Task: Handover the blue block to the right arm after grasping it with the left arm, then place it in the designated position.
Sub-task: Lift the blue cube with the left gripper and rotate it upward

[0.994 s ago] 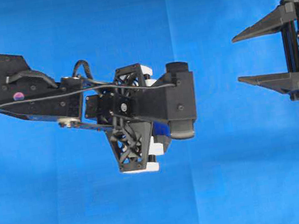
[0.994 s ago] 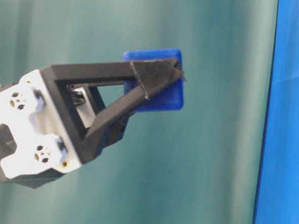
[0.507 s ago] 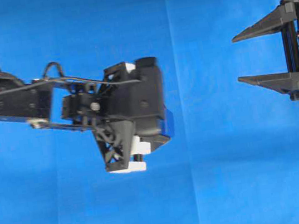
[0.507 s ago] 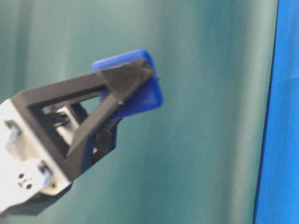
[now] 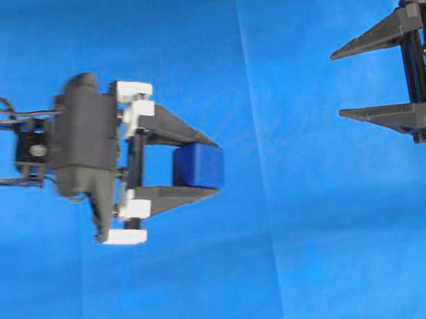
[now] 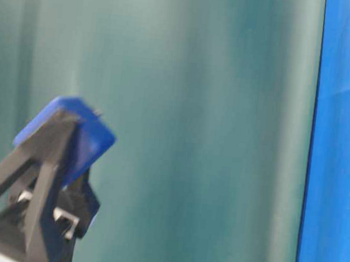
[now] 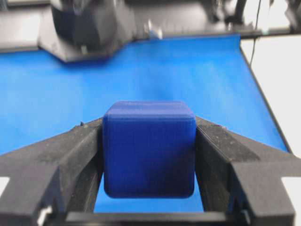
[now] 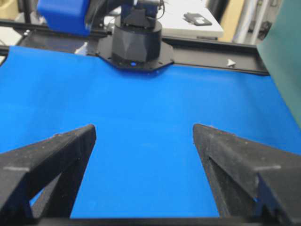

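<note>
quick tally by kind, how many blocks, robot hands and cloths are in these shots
blue block: 1, clamped in the left hand
robot hands: 2, the left one and the right hand, which is open with nothing in it
blue cloth: 1
total: 4

Bare blue cloth (image 5: 298, 195) lies between the left gripper (image 5: 212, 166) and right gripper (image 5: 340, 84), unobstructed.
</note>
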Controlling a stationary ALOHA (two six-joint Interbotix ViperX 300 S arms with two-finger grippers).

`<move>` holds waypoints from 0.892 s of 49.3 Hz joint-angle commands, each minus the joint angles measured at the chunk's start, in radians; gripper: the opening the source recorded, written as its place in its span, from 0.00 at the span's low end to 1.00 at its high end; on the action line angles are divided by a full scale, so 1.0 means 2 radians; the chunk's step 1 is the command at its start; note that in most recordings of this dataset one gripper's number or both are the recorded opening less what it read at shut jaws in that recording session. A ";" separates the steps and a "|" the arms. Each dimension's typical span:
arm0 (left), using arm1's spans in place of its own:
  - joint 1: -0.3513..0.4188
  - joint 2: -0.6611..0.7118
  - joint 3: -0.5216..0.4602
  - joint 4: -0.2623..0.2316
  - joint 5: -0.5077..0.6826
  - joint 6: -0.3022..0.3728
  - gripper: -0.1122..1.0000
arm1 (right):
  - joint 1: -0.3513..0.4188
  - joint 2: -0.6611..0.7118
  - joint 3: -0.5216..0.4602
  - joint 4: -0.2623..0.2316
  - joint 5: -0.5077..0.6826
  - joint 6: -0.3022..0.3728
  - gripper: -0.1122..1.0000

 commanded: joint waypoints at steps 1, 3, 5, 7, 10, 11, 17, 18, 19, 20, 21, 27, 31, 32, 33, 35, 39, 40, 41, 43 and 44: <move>0.002 -0.021 0.011 0.000 -0.038 0.003 0.54 | -0.002 0.002 -0.015 0.000 -0.005 0.000 0.99; 0.003 -0.023 0.015 0.000 -0.045 0.004 0.54 | -0.001 0.002 -0.015 0.000 -0.005 0.000 0.99; 0.004 -0.024 0.020 0.000 -0.049 0.004 0.54 | -0.002 0.002 -0.015 0.000 -0.005 0.000 0.99; 0.005 -0.025 0.021 -0.001 -0.051 0.004 0.54 | -0.002 0.002 -0.015 0.000 -0.005 0.000 0.99; 0.005 -0.024 0.022 0.000 -0.052 0.004 0.54 | -0.002 0.003 -0.015 0.000 -0.005 0.000 0.99; 0.005 -0.023 0.021 0.000 -0.052 0.004 0.54 | -0.002 0.002 -0.015 0.000 -0.005 0.000 0.99; 0.005 -0.023 0.021 0.000 -0.052 0.004 0.54 | -0.002 0.003 -0.015 0.000 -0.005 0.000 0.99; 0.005 -0.024 0.022 -0.001 -0.052 0.004 0.54 | -0.001 0.003 -0.015 0.000 -0.005 0.000 0.99; 0.005 -0.024 0.022 -0.001 -0.052 0.004 0.54 | -0.002 0.003 -0.015 0.000 -0.005 0.000 0.99; 0.006 -0.024 0.022 -0.002 -0.052 0.004 0.54 | -0.002 0.003 -0.015 0.000 -0.005 0.000 0.99; 0.005 -0.024 0.022 -0.002 -0.052 0.004 0.54 | -0.001 0.004 -0.015 0.000 -0.005 0.000 0.99; 0.006 -0.024 0.022 -0.002 -0.052 0.004 0.54 | -0.002 0.004 -0.015 0.000 -0.005 0.000 0.99; 0.005 -0.024 0.022 -0.002 -0.052 0.004 0.54 | -0.002 0.005 -0.015 0.000 -0.005 0.000 0.99; 0.005 -0.025 0.022 -0.002 -0.052 0.004 0.54 | -0.001 0.004 -0.015 0.000 -0.005 0.000 0.99; 0.005 -0.025 0.022 -0.002 -0.052 0.004 0.54 | -0.002 0.005 -0.015 0.000 -0.005 0.000 0.99; 0.005 -0.025 0.022 -0.002 -0.052 0.004 0.54 | -0.001 0.004 -0.015 0.000 -0.005 0.000 0.99; 0.006 -0.025 0.022 -0.002 -0.052 0.004 0.54 | -0.001 0.004 -0.017 -0.004 -0.003 -0.005 0.99; 0.006 -0.025 0.022 -0.002 -0.052 0.004 0.54 | 0.000 0.004 -0.018 -0.006 -0.003 -0.006 0.99; 0.007 -0.025 0.022 -0.002 -0.052 0.004 0.54 | 0.001 0.004 -0.018 -0.008 -0.003 -0.007 0.99; 0.007 -0.025 0.022 -0.002 -0.052 0.004 0.54 | 0.003 0.003 -0.018 -0.017 -0.002 -0.009 0.99; 0.008 -0.025 0.022 -0.002 -0.052 0.004 0.54 | 0.004 0.003 -0.018 -0.021 -0.002 -0.010 0.99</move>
